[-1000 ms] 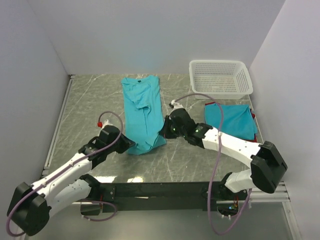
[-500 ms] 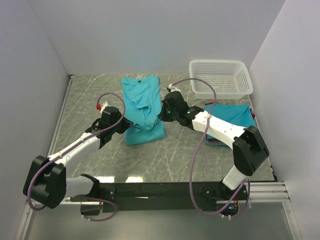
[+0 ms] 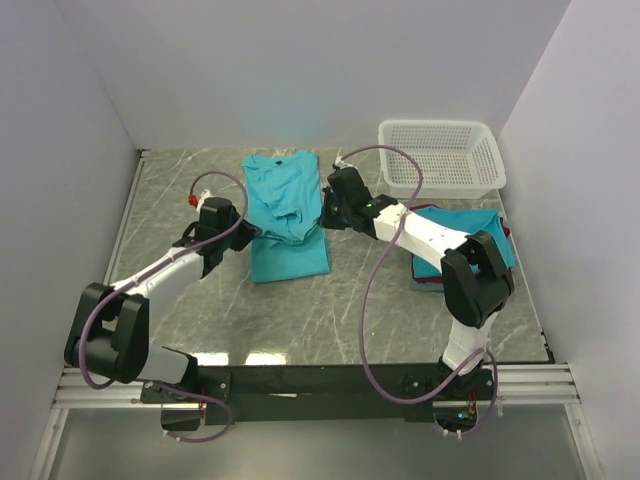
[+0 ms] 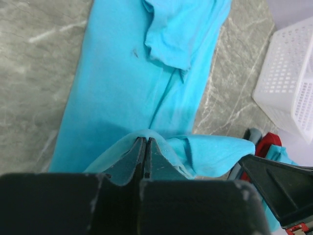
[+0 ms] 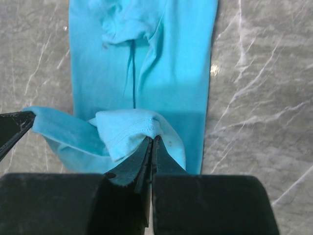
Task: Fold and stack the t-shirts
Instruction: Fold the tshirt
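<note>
Left fingers point(image 4: 129, 161) and right fingers point(image 5: 134, 161) clenched on teal t-shirt point(image 3: 283, 200) hem point(image 5: 127, 128) corners; long axis runs straight ahead toward collar point(image 3: 277, 156).

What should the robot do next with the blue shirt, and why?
Probably carry the pinched edge toward the collar, then lower it. The left fingers and right fingers are each shut on the teal t-shirt's bottom edge, lifted partway over its body, so the fold looks half done.

We find open grey marble tabletop point(image 3: 350, 310) nearside of the teal cotton t-shirt point(image 3: 280, 185); a white plastic mesh basket point(image 3: 440, 186) blocks far right.
</note>
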You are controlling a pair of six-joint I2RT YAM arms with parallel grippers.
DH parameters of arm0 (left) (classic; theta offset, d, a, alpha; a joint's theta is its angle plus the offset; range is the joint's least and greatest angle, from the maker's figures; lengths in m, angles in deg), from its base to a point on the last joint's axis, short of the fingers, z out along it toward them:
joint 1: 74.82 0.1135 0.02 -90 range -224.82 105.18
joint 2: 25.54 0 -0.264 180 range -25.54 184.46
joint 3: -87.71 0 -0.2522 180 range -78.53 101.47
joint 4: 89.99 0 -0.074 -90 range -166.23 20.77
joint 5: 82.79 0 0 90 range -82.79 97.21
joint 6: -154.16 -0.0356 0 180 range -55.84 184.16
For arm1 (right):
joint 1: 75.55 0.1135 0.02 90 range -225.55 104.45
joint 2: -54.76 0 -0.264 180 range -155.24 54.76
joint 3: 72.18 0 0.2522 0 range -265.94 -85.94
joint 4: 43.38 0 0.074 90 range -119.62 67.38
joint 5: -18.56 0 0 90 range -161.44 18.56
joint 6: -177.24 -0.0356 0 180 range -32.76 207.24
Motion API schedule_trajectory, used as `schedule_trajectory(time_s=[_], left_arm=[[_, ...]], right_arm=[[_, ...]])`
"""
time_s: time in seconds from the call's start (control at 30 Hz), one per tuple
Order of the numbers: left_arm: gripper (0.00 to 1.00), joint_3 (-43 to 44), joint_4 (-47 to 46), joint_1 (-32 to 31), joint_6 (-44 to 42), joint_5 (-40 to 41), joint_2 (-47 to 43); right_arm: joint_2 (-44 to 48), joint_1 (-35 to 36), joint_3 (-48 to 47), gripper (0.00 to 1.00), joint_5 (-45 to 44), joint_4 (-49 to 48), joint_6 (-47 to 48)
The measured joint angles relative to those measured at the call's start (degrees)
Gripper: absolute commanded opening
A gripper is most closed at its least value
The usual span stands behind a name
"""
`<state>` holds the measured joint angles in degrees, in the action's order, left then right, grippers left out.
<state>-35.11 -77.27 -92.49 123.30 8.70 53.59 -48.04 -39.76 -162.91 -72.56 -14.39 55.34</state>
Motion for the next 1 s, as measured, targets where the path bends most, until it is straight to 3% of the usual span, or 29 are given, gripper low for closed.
schedule_trajectory(time_s=[0.53, 0.9, 1.0], left_arm=[[0.00, 6.34, -0.26, 1.97, -1.55, -0.76, 12.11], [0.00, 7.04, -0.24, 2.91, -1.70, 0.37, 13.88], [0.00, 7.41, -0.39, 3.23, -2.19, 0.52, 14.86]], right_arm=[[-10.10, -3.48, -6.51, 0.01, 4.00, 0.57, 0.28], [-14.12, -4.33, -9.44, 0.02, 6.03, 0.37, 0.26], [-15.26, -4.46, -10.62, 0.07, 6.21, 0.46, 0.24]])
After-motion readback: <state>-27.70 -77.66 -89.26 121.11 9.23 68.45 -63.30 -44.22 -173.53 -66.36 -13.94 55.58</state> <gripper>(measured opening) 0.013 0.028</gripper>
